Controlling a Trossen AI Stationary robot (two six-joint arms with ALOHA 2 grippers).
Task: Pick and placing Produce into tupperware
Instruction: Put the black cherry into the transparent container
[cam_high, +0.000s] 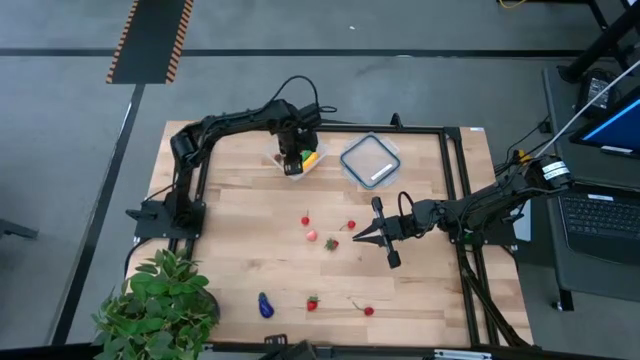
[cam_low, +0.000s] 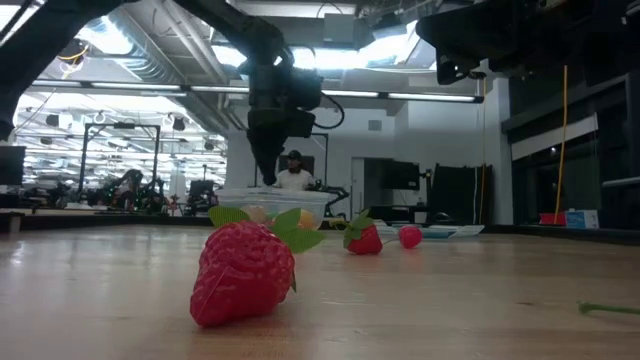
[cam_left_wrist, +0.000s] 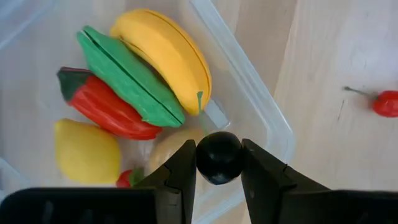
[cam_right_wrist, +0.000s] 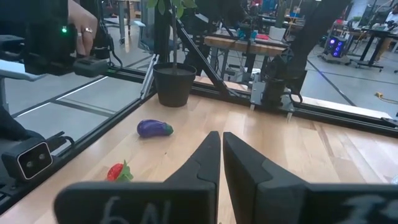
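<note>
The tupperware (cam_high: 297, 163), a clear tub, stands on the table's far side and holds a yellow banana (cam_left_wrist: 168, 53), a green pod (cam_left_wrist: 127, 74), a red pepper (cam_left_wrist: 106, 109), a lemon (cam_left_wrist: 87, 149) and other pieces. My left gripper (cam_left_wrist: 219, 155) hangs over the tub's edge (cam_left_wrist: 261, 106), shut on a small dark round piece (cam_left_wrist: 219, 149). More produce lies loose on the table: red berries (cam_high: 306, 220), a strawberry (cam_low: 243, 272), a purple eggplant (cam_high: 264, 305). My right gripper (cam_high: 358, 239) stays shut and level at the middle right, holding nothing. My left gripper pinches the dark round piece by its two opposite sides (cam_left_wrist: 200, 158) between its two fingers (cam_left_wrist: 180, 168). The fingers come from above, pointing down. The piece is lifted clear, over the tub's rim and the produce inside.
The flat square lid (cam_high: 370, 160) lies just right of the tub. A potted plant (cam_high: 160, 305) stands at the near left corner. A black frame (cam_high: 455, 180) runs along the table's edges. A person (cam_low: 292, 172) sits in the room behind.
</note>
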